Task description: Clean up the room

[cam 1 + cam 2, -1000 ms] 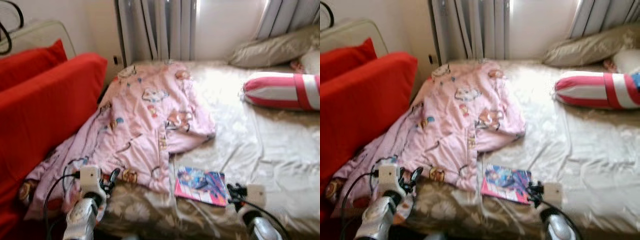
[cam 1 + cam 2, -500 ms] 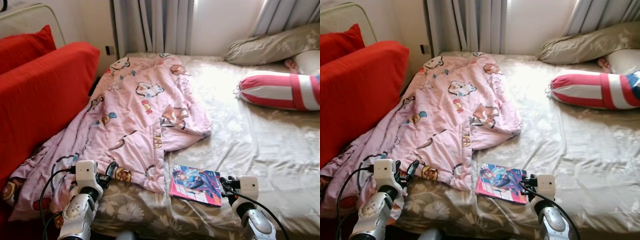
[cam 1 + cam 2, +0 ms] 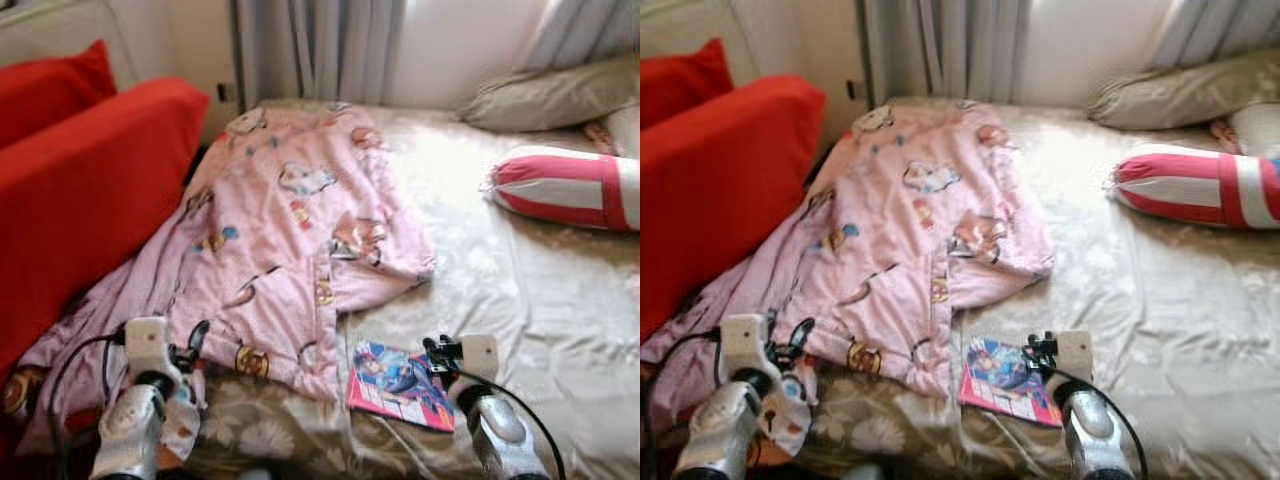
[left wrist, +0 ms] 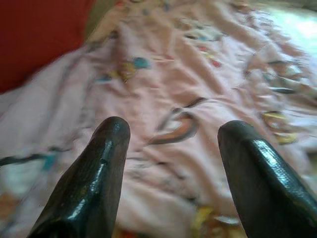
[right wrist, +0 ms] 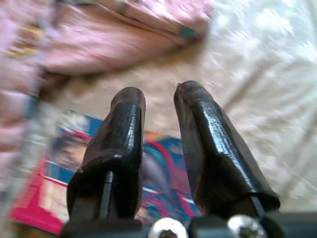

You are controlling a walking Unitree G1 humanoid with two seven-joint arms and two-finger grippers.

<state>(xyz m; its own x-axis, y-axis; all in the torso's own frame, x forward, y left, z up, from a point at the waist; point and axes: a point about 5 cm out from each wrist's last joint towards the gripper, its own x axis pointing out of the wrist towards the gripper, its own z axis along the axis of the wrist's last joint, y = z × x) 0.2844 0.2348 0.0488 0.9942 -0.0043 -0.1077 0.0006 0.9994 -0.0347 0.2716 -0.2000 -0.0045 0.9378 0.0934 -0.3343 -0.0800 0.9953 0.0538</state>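
Seemingly right gripper [image 5: 159, 96] above book [image 3: 400, 385], fingers nearly closed

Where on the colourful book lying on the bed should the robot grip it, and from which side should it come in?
Probably the book's right edge, nearest the right pincer. The book lies flat on the soft bedsheet, with no upright part to pinch, so one finger would likely slide under that edge, pressing into the sheet, and the other close on the cover. The pink blanket crowds its left side.
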